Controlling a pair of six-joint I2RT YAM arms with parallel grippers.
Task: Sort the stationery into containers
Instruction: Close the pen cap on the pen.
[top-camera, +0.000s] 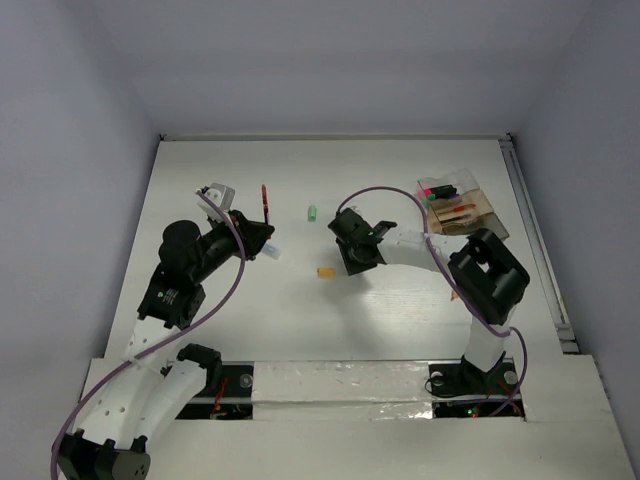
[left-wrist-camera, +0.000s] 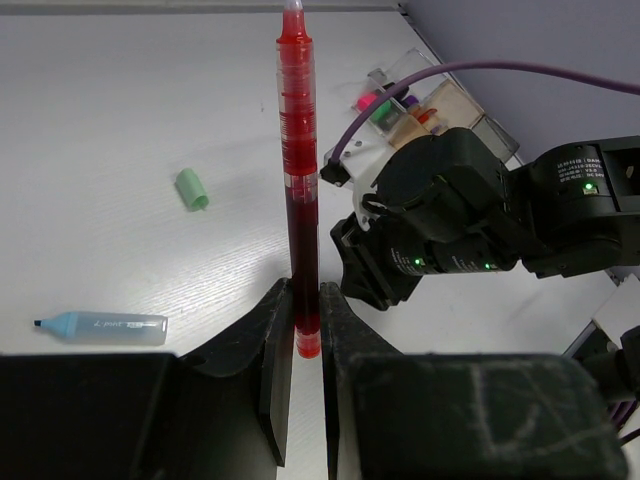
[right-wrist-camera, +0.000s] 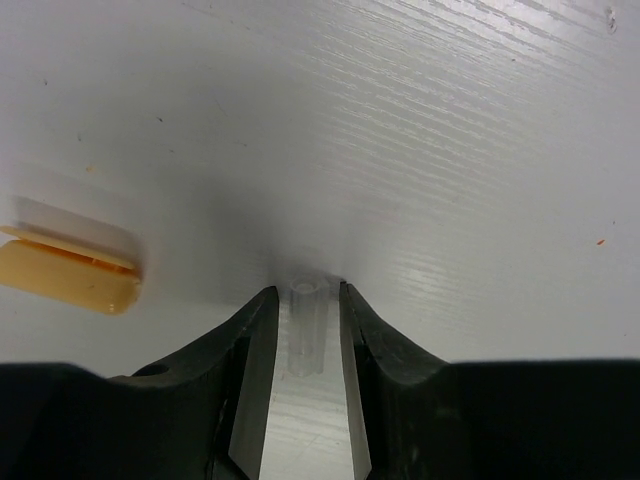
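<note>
Left gripper (left-wrist-camera: 305, 300): clenched on red pen (left-wrist-camera: 298, 150) tail, likely for carriage to container (top-camera: 460, 205), far right. Right gripper (right-wrist-camera: 305, 300): straddles clear cap (right-wrist-camera: 308, 330) mid-table; pinch not discernible

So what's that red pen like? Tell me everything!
The red pen is thin, see-through red plastic with ribbed rings along its upper half and a pale tip at the far end. The left pincer is shut on its lower end, so it sticks straight out from between the fingers, over the white table.
</note>
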